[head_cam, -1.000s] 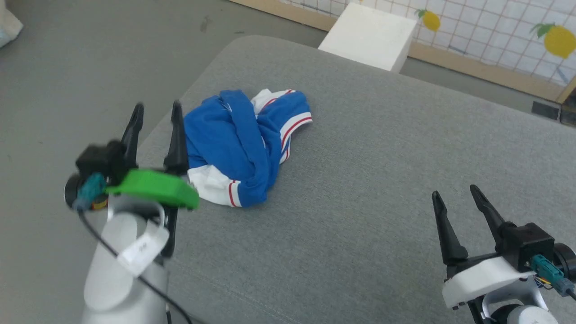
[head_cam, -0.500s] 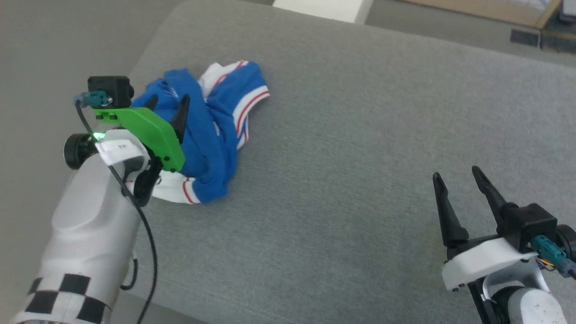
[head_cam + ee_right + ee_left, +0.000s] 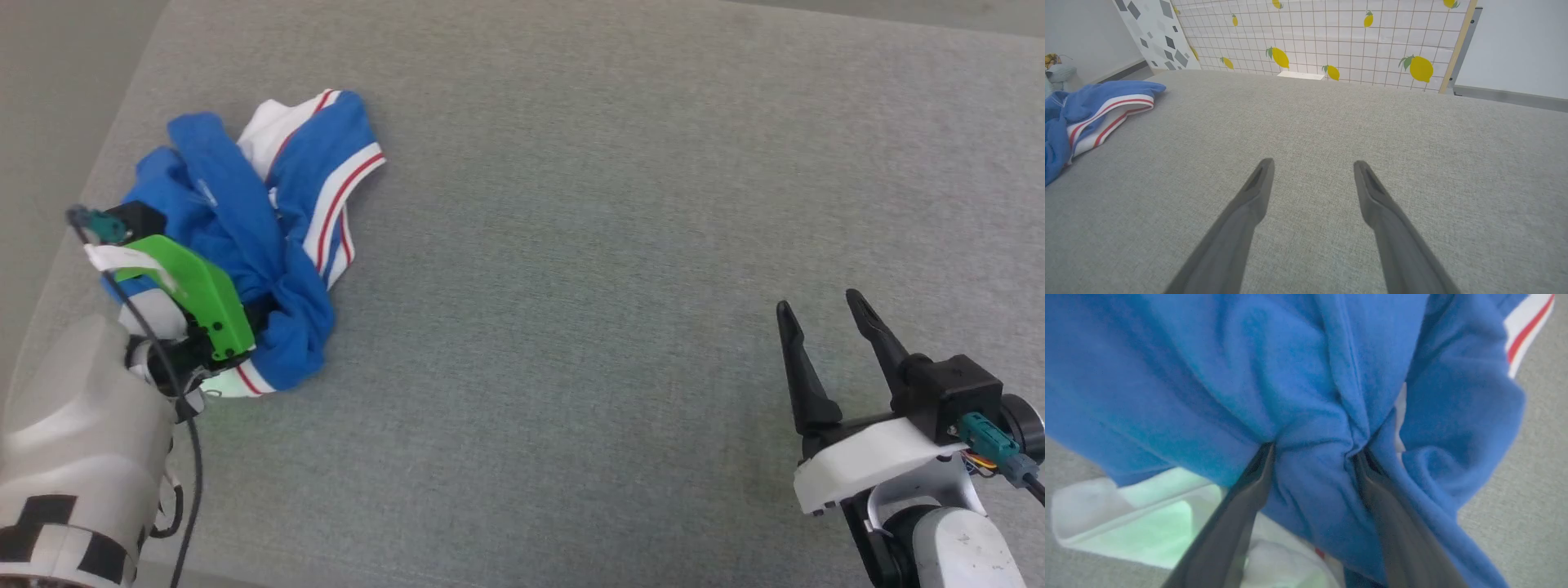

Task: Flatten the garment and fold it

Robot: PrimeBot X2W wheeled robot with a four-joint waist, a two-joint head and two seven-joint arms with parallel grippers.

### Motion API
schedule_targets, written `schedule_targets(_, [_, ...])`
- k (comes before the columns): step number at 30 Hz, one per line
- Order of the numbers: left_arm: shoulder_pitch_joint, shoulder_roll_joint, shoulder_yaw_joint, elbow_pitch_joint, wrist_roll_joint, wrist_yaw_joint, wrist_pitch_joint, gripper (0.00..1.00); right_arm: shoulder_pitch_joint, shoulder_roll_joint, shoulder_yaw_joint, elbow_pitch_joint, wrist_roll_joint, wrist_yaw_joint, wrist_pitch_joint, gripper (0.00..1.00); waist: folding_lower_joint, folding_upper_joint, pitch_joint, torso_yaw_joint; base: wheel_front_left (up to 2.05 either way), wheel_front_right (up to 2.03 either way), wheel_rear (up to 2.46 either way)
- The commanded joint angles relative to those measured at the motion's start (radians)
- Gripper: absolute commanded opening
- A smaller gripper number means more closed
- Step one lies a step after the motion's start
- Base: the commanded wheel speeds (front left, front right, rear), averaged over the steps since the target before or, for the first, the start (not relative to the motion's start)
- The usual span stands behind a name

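Since a second ago the left gripper [image 3: 1312, 453] has come down into the near end of the garment [image 3: 245, 220]; camera tilted too. Jaws wide, a blue ridge bunched between them, not yet pinched. Heap lies crumpled by the left edge of the grey pad [image 3: 612, 204], long axis toward the pad's far side. Over the pad's near right the right gripper [image 3: 819, 304] hangs spread, empty. I see the ridge from the left wrist; from the head the green mount [image 3: 204, 294] hides those fingers.

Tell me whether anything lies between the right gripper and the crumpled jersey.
Nothing visible does: bare grey cushion lies between the right gripper and the jersey. The left gripper is at the jersey, its open fingers straddling a blue fold.
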Motion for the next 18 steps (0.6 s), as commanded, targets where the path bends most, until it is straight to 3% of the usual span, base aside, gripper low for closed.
schedule_targets(1, [0.045, -0.028, -0.011, 0.041, -0.016, -0.002, 0.032, 0.0, -0.015, 0.0, 0.0, 0.005, 0.007, -0.002, -0.007, 1.0, -0.0001, 0.0119, 0.001, -0.015, 0.0, 0.0, 0.0])
schedule_targets(4, [0.047, -0.03, -0.02, 0.046, -0.018, -0.002, 0.014, 0.0, -0.012, 0.0, -0.006, 0.012, 0.011, -0.002, -0.01, 1.0, -0.0001, 0.0119, -0.013, -0.011, 0.0, 0.0, 0.0])
schedule_targets(9, [0.025, -0.009, -0.047, 0.039, 0.018, -0.002, -0.108, 0.0, -0.004, 0.0, -0.01, 0.025, 0.017, -0.002, -0.016, 1.0, -0.0001, 0.0119, -0.055, 0.008, 0.0, 0.0, 0.0])
schedule_targets(14, [-0.037, 0.017, -0.071, 0.03, 0.095, 0.01, -0.321, 0.0, 0.011, 0.0, -0.017, 0.031, 0.02, -0.002, -0.031, 1.0, -0.0001, 0.0119, -0.115, 0.032, 0.0, 0.0, 0.0])
schedule_targets(15, [-0.069, 0.023, -0.079, 0.02, 0.127, 0.018, -0.422, 0.0, 0.02, 0.0, -0.024, 0.032, 0.025, -0.002, -0.037, 1.0, -0.0001, 0.0119, -0.144, 0.04, 0.0, 0.0, 0.0])
schedule_targets(18, [-0.11, 0.029, -0.092, 0.003, 0.172, 0.041, -0.552, 0.0, 0.032, 0.0, -0.032, 0.036, 0.026, -0.002, -0.044, 1.0, -0.0001, 0.0119, -0.184, 0.045, 0.0, 0.0, 0.0])
